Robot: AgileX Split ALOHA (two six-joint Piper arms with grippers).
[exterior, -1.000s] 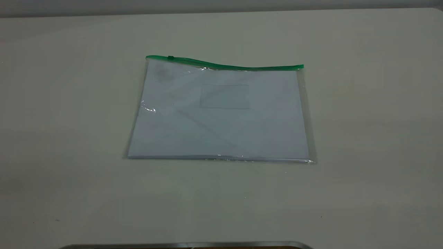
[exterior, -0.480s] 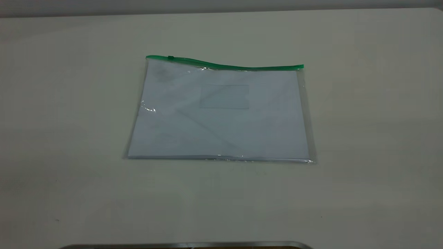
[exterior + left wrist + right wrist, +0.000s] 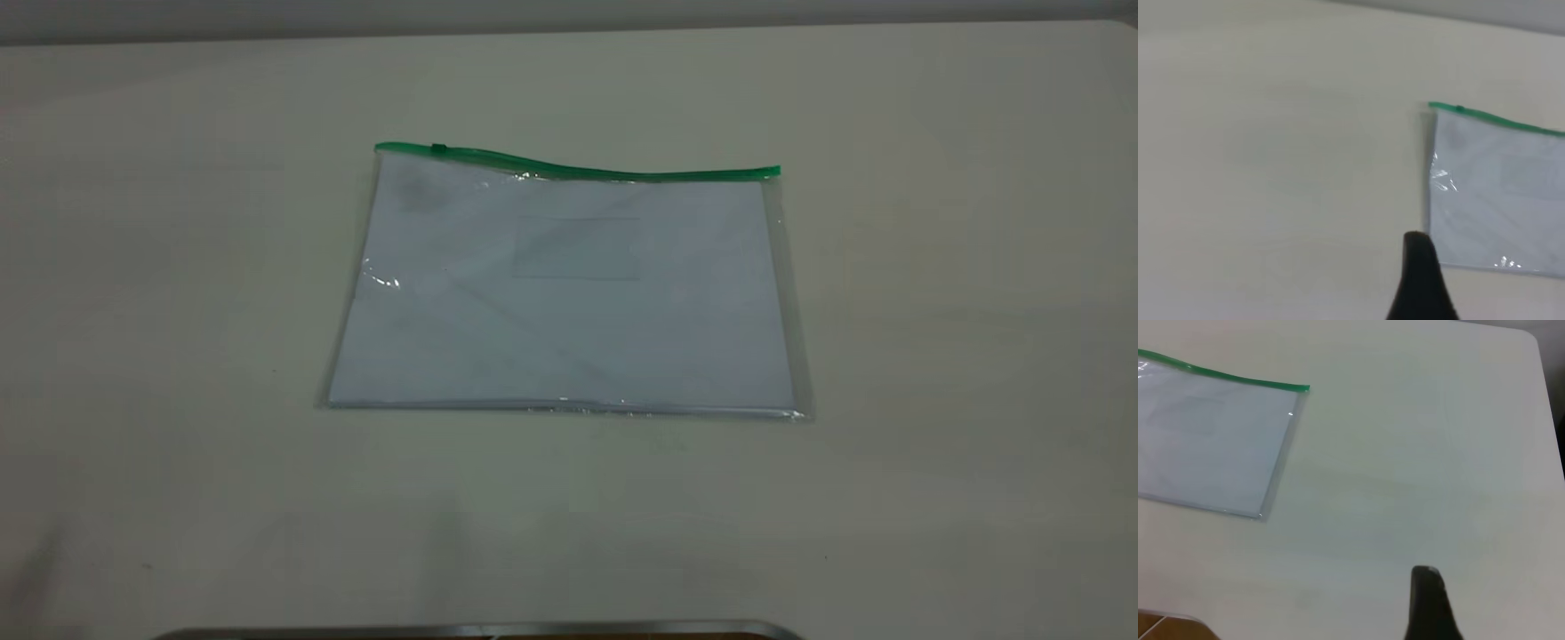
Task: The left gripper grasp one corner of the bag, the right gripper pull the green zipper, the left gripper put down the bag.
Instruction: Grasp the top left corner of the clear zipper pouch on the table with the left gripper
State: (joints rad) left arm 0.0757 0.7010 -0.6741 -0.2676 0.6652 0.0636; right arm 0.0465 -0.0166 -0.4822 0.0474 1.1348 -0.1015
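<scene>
So nothing's started yet: each wrist view shows only one dark fingertip, left gripper (image 3: 1421, 280) and right gripper (image 3: 1428, 603), and I can't tell their openings. Well beyond both, the bag (image 3: 569, 293) lies flat on the table (image 3: 933, 356), the green zipper (image 3: 578, 165) along its far edge unpulled.

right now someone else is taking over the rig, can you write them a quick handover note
Left end effector: above bare table, off the bag's left side, holding nothing; only one finger shows, so open or shut cannot be told.
Right end effector: above bare table to the bag's right, well clear, holding nothing; the same limit applies.
Bag: flat on the table centre, paper inside, zipper along the far edge, slider near its left end.
Done: nothing; bag untouched.
Left: left arm grasps a corner, right arm pulls the zipper, left arm sets the bag down.
</scene>
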